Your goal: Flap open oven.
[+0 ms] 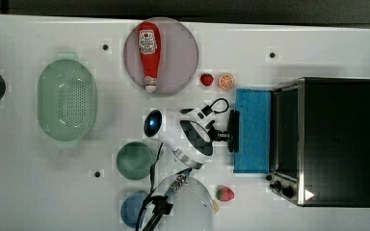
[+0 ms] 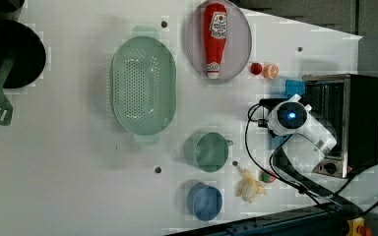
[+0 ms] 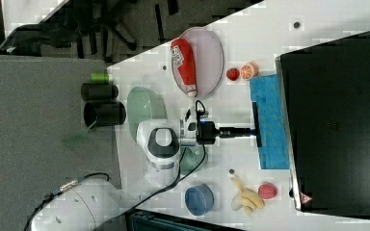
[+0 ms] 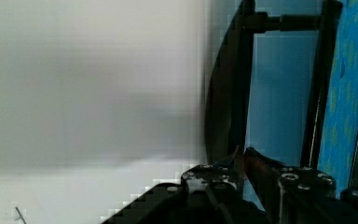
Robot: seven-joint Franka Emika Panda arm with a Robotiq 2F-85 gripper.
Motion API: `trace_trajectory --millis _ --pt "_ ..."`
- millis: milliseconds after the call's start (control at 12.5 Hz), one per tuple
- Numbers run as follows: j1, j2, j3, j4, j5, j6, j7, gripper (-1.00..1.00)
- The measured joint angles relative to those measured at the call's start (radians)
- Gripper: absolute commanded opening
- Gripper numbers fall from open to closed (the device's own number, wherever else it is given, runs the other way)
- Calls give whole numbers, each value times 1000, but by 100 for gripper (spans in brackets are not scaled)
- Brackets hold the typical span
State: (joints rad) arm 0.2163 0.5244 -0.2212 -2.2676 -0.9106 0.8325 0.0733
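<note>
White table [image 1: 289, 38], 1 oven [image 1: 337, 139] w/ door down, fingers [image 1: 227, 136] clamped on door handle [image 1: 233, 131], 2 strawberries [image 1: 206, 79], 2 cups [image 1: 135, 160].

White arm [image 1: 183, 137], black joints; blue light [image 1: 152, 122]; black cable [image 1: 220, 105].

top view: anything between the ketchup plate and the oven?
Yes. In the top view a strawberry and an orange half lie side by side between the plate and the oven.
</note>
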Motion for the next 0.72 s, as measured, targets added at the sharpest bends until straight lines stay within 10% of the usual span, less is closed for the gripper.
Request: trace_trajectory --millis 720 --pt "10 -379 9 23 575 -71 16 -65"
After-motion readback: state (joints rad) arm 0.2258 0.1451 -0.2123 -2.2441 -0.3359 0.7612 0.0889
